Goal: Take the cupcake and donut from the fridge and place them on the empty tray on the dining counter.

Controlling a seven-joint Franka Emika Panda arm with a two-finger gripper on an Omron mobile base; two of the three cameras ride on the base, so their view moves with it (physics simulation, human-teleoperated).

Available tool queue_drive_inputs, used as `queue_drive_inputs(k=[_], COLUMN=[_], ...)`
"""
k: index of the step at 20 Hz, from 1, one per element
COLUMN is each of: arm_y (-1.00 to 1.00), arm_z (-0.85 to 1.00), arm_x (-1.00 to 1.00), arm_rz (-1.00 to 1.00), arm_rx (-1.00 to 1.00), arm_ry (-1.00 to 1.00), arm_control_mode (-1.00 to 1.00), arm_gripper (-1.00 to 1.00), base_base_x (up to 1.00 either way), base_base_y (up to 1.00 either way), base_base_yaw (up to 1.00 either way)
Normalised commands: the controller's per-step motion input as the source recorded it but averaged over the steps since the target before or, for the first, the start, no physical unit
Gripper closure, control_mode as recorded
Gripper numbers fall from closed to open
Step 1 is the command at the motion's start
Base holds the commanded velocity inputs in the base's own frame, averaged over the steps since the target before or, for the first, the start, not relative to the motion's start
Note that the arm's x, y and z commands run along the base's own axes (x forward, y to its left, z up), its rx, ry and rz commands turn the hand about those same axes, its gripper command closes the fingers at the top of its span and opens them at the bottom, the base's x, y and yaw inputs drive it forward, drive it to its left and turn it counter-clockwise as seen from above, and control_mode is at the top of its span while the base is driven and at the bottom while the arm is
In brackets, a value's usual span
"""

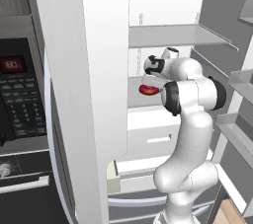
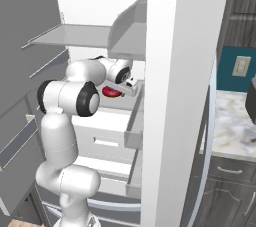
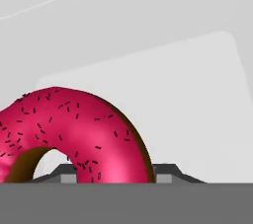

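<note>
Donut [image 3: 74, 134]: a glossy ring with smooth magenta-pink glaze, flecked with short dark sprinkles, and a matte brown dough showing on the inside of its hole. In my hand view it lies very close to the camera, the ring tilted so that its hole opens toward the lower left; being round, it has no long axis. My two dark fingertips [image 3: 165, 172] show as flat, angular grey-black shapes at either side of its base, right against it, but I cannot tell whether my gripper [image 1: 148, 84] is pinching it or merely straddling it.

Behind the donut is a pale, flat plate-like surface with a rounded corner, matte and featureless, on the white fridge interior [image 1: 163, 1].

From the left base view the donut [image 1: 147, 90] sits on a middle shelf of the fridge, just below my wrist; the right base view shows the donut [image 2: 111, 91] as a red sliver beside my hand. The fridge doors stand open: smooth white inner panels, grey translucent door bins [image 1: 237, 129], and a thin grey upper shelf [image 1: 178, 35].
</note>
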Motion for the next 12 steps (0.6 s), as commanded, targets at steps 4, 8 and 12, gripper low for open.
queue_drive_inputs(k=[4, 8, 12], arm_y=[0.00, 0.00, 0.04], arm_z=[-0.37, -0.18, 0.00], arm_x=[-0.25, -0.39, -0.36], arm_rz=[0.01, 0.00, 0.00], arm_rx=[0.00, 0.00, 0.00], arm_ry=[0.00, -0.09, -0.34], arm_control_mode=[-1.00, -1.00, -1.00], arm_gripper=[1.00, 1.00, 1.00], base_base_x=[0.00, 0.00, 0.00], base_base_y=[0.00, 0.00, 0.00], base_base_yaw=[0.00, 0.00, 0.00])
